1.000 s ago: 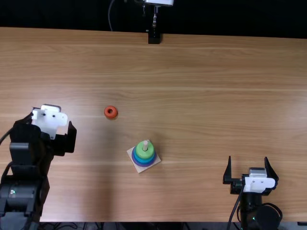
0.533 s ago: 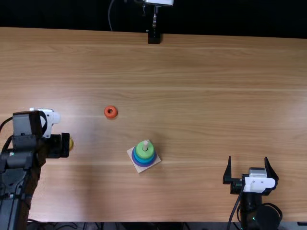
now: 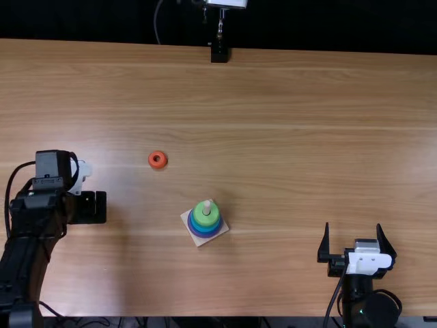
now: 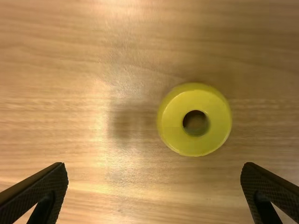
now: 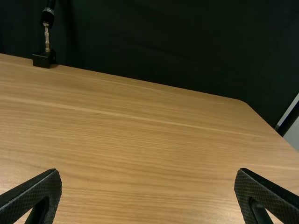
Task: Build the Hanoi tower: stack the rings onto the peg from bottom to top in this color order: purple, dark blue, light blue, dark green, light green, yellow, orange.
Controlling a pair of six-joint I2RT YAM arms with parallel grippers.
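Below the left gripper (image 4: 154, 164), with its two flat black fingers wide apart and nothing held, lies the thick, round yellow ring (image 4: 218, 123). It rests flat on the light brown wooden table (image 4: 117, 191), hole upward, off-centre and nearer the line of one finger. I judge it light and stiff, not fragile, but its smooth side could slip if the pads touch it unevenly. It is best to centre first, then take it low on two opposite sides of the outer rim, so the hole remains free.

Farther out, toward the right arm and beyond the gripper, lies the small, round orange ring (image 3: 158, 166); a low sweep could push it. Past it on that side, nearer to the table's near edge, the pale upright peg (image 3: 207, 207) rises above the light green ring (image 3: 205, 217); its top seems the main obstacle, so approach from above. Well apart, the right gripper (image 3: 353, 225) is spread and empty.
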